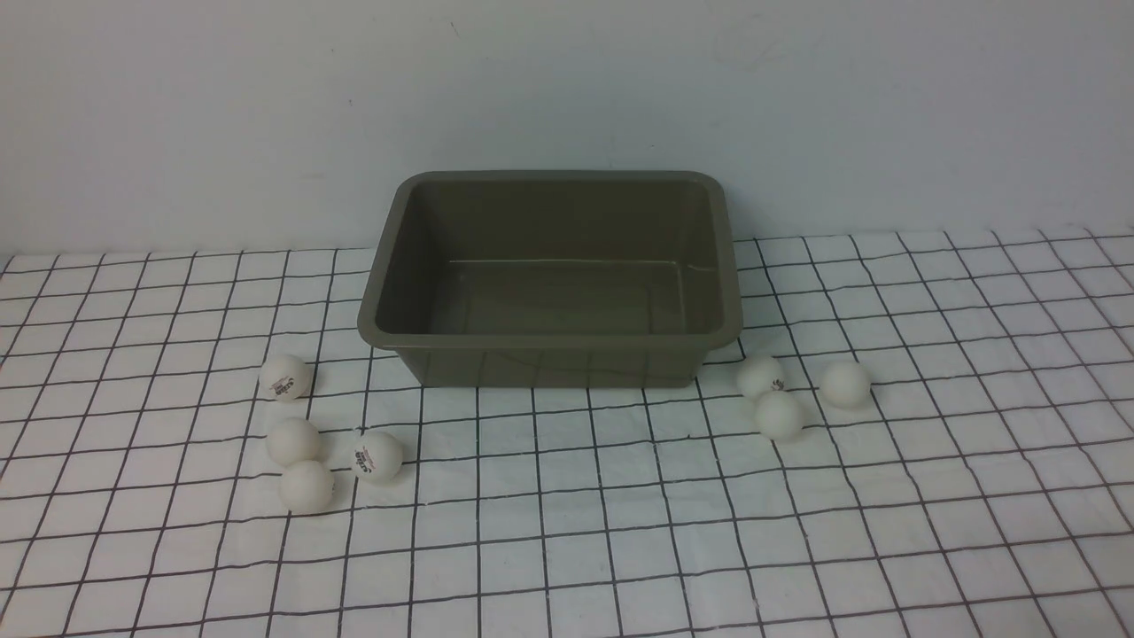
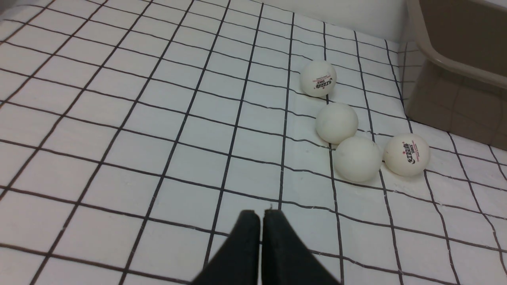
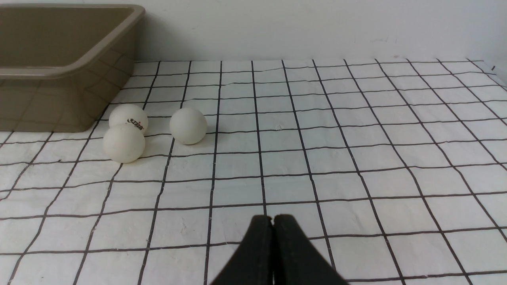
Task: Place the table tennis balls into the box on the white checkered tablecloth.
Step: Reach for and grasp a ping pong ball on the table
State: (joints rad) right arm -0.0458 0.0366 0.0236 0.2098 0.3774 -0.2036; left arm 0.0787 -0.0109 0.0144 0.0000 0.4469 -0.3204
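White table tennis balls [image 2: 357, 159] lie ahead of the left end effector [image 2: 261, 214], untouched.

A plain, pale grey-white wall [image 1: 567, 89] runs straight across the whole back of the scene, matte and uniform apart from a few faint scuffs [image 1: 455, 28] high up, under soft, even light that casts only weak, diffuse shadows.
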